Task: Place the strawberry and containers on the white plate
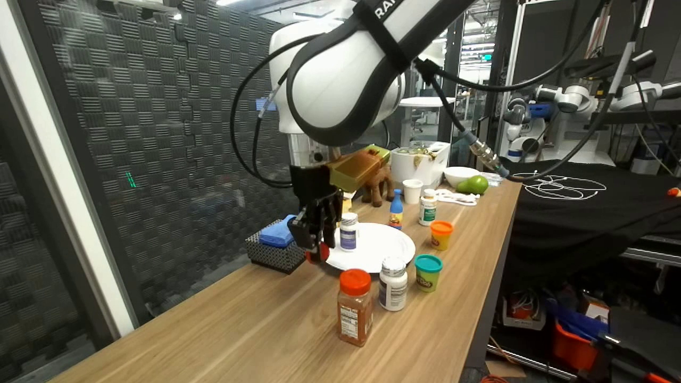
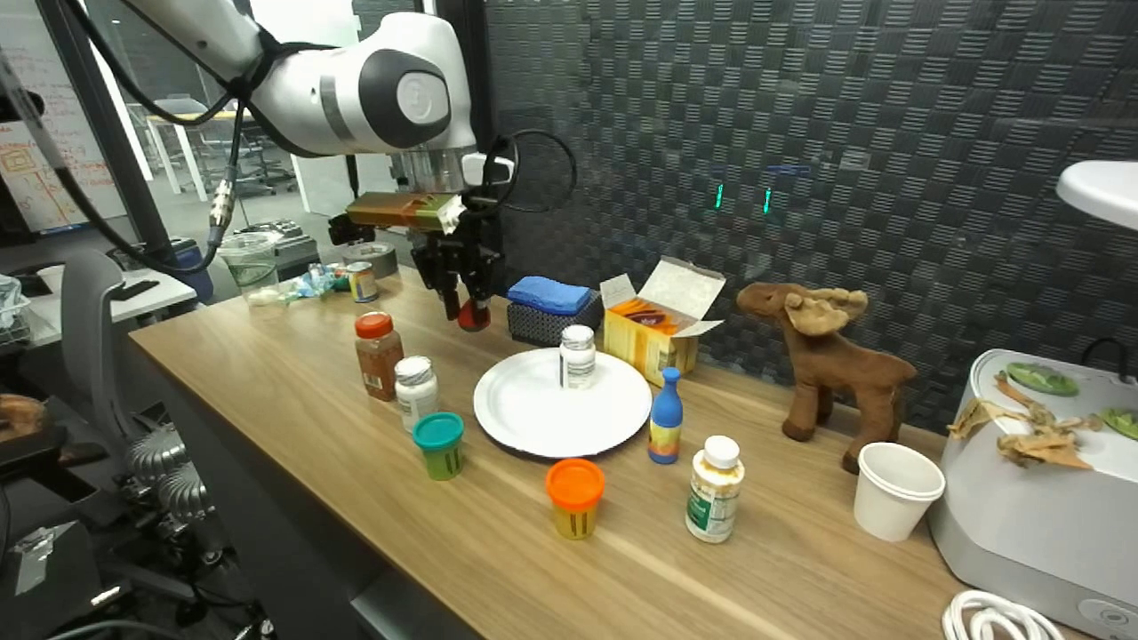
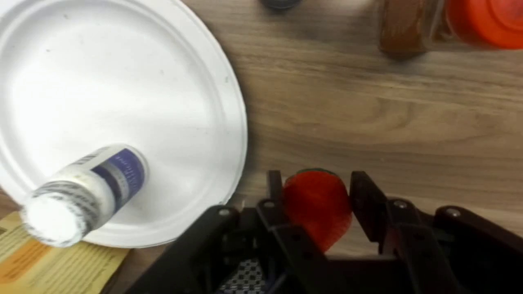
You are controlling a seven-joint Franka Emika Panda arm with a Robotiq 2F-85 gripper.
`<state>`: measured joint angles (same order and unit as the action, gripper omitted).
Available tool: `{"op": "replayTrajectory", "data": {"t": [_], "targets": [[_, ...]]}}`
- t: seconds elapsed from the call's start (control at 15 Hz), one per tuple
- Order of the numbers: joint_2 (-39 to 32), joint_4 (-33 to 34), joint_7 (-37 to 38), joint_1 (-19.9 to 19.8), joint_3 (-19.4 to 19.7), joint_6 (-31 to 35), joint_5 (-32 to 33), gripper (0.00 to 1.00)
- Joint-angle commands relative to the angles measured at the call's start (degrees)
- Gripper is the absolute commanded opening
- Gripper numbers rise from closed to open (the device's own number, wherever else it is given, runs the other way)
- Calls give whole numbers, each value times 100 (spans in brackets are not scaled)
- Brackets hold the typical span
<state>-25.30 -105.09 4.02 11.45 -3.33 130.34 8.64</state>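
My gripper (image 3: 315,181) is shut on the red strawberry (image 3: 318,208), with a finger on each side of it. In both exterior views the strawberry (image 2: 474,316) hangs above the table, beside the white plate (image 2: 516,427). A white bottle with a purple label (image 1: 348,234) stands upright on the plate near its edge. Off the plate stand a similar white bottle (image 2: 416,391), a spice jar with a red lid (image 2: 379,356), a teal-lidded tub (image 2: 440,449), an orange-lidded tub (image 2: 576,502) and a green-labelled white bottle (image 2: 714,493). A blue toy bottle (image 2: 666,418) stands close by the plate.
A patterned black box with a blue cloth (image 2: 549,295) and an open yellow box (image 2: 649,347) stand behind the plate, by the dark wall. A plush moose (image 2: 836,373), a white cup (image 2: 896,493) and a white appliance (image 2: 1022,507) stand farther along the table.
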Motion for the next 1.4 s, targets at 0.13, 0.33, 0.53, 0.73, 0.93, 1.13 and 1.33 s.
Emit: {"op": "replayTrajectory", "data": {"t": [0.13, 0.33, 0.53, 0.73, 0.93, 1.13, 1.33], "targets": [[78, 74, 413, -170, 265, -23, 116, 20], [-123, 167, 475, -199, 331, -107, 149, 20], [-340, 261, 482, -216, 315, -179, 66, 20], [-586, 419, 738, -117, 469, -129, 320, 20], [-777, 629, 977, -62, 609, -143, 624, 20], [-943, 836, 1045, -75, 668, -189, 731, 20], [-1087, 1011, 1016, -96, 644, -226, 657, 20]]}}
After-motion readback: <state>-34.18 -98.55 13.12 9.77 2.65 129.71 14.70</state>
